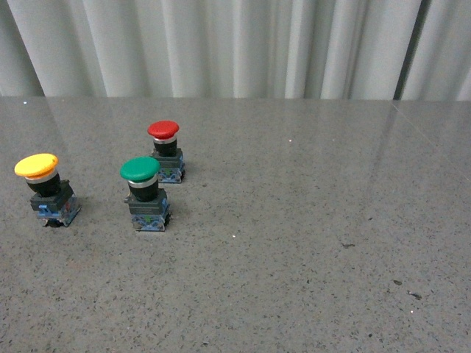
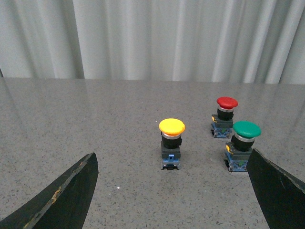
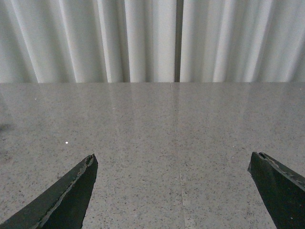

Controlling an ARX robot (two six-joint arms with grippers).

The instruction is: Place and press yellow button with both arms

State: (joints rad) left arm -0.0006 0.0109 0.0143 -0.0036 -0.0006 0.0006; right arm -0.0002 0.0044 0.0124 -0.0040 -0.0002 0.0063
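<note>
Yellow button (image 1: 45, 190) stands upright on the grey table (image 1: 309, 243), well to the left of the green button (image 1: 144, 195), untouched. Red button (image 1: 165, 149) sits just behind the green button. Neither arm shows in the front view.

Step in hand, as I read it: bring the left gripper (image 2: 170, 156) in on the yellow one, which the left wrist view shows lined up between the fingers, apart from both. I'd close low on the black body, not the cap, and keep the finger on the green button's side clear of it.

Left jaws wide open, holding nothing. Right gripper (image 3: 171, 156) likewise spread wide and empty over bare table, no button in its view.
</note>
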